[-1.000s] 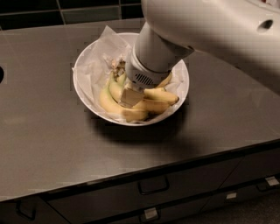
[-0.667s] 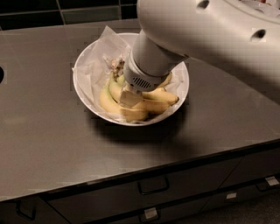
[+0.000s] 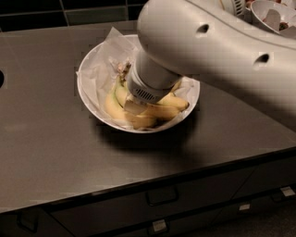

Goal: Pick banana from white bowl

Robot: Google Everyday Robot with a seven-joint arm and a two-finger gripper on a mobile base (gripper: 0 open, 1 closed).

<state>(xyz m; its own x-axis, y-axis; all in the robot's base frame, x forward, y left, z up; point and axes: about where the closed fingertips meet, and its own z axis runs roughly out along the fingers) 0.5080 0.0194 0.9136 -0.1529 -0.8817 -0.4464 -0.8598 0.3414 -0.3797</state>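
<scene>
The white bowl (image 3: 88, 76), wide and shallow with crumpled white paper lining, sits on the dark counter. A bunch of yellow bananas (image 3: 157, 111) lies in it, stems toward the back left. My gripper (image 3: 134, 105) reaches down into the bowl from the upper right, right on top of the bananas. The wrist and white arm cover it and much of the bowl's right side.
The dark countertop (image 3: 46, 152) runs to a front edge with drawers (image 3: 162, 196) below. Another smaller white bowl (image 3: 273, 14) stands at the back right corner. A tiled wall (image 3: 46, 11) backs the counter.
The view is the same, but the arm fills more of it. The gripper stays down in the bowl on the bananas, which have not visibly moved.
</scene>
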